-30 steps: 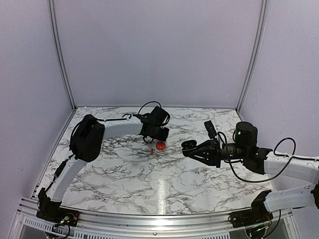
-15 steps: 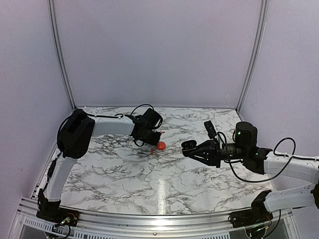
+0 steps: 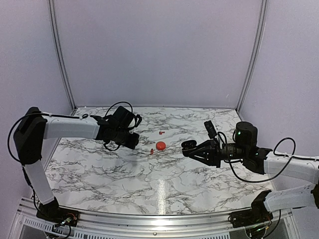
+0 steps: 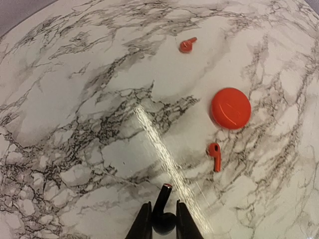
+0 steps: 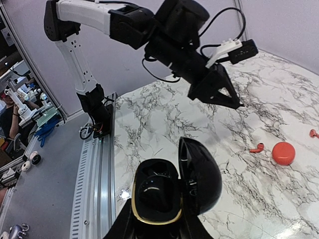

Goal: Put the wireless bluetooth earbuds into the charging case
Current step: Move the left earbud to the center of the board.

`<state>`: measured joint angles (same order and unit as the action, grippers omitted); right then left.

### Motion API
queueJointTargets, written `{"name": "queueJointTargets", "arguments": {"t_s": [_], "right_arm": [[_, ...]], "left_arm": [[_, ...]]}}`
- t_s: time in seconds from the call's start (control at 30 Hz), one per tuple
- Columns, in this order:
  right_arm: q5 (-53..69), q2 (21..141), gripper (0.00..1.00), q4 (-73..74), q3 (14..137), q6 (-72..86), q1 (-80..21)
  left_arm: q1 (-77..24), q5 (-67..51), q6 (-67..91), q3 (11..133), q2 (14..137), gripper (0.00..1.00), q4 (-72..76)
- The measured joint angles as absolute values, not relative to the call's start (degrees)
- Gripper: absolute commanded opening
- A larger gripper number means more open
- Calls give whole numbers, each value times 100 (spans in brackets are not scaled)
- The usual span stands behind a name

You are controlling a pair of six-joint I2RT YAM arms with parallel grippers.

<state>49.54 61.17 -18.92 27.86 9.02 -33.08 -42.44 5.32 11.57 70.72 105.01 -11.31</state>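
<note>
Two grippers are each clamped on something black. Nearest the arm bases, the right gripper (image 5: pixel 158 221) has its fingers pressed against both sides of the black case (image 5: pixel 172 191). The case is open, its lid standing up on the hinge beside a gold-rimmed hollow. From above, this gripper (image 3: pixel 193 148) holds the case (image 3: pixel 187 145) over the marble table (image 3: pixel 164 189), right of centre and pointing left.

Across from it, the left gripper (image 4: pixel 163 204) is closed on a black earbud (image 4: pixel 163 221). The bud's round body sits between the fingers (image 4: pixel 144 224), and its stem pokes forward past the tips. In the overhead view the left gripper (image 3: pixel 134 142) hangs left of centre, well apart from the black case. The right wrist camera shows it (image 5: pixel 230 99) raised above the table.

Between the two grippers lie the red things. A red earbud (image 4: pixel 215 155) rests on the marble a little ahead of the left fingertips and to their right, touching nothing. Just beyond it sits the round red case (image 4: pixel 231 108), lid shut and close to the bud but apart from it. From above, that bud (image 3: pixel 151 150) lies just left of the red case (image 3: pixel 160 145).

Farthest out, a second red earbud (image 4: pixel 187 45) lies alone on the table, well past the red case (image 5: pixel 283 153) and towards the back wall (image 3: pixel 161 133).
</note>
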Motion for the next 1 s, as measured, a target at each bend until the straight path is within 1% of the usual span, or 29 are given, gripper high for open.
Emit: {"name": "queueJointTargets", "arguments": {"t_s": [0.1,0.17,0.33,0.5,0.73,0.8,0.83,0.87,1.0], "right_arm": [[4987,6117,0,-1935,2786,904,-3308],[5000,6117,0,-1951,2786,904,-3308],[5006,6114,0,-1953,2786,915,-3308],[5006,6029,0,-1949,2786,926,-3308],[5000,5918,0,-1933,2777,941,-3308],[4998,5872,0,-1922,2777,941,-3308],[4995,5857,0,-1922,2777,941,-3308],[4995,5839,0,-1922,2777,941,-3308],[4991,5822,0,-1918,2777,941,-3308]], "left_arm": [[-4598,399,991,6399,9904,7,-943],[-5009,301,882,5944,9570,7,-790],[-5909,-121,711,5026,9251,8,-156],[-6287,-329,405,4403,9282,8,484],[-6504,-298,-215,4445,9907,10,1070],[-6514,-298,-342,4456,10005,14,1291],[-6517,-298,-395,4456,10020,18,1382],[-6517,-301,-440,4456,10044,26,1485],[-6517,-329,-569,4377,10112,46,1927]]}}
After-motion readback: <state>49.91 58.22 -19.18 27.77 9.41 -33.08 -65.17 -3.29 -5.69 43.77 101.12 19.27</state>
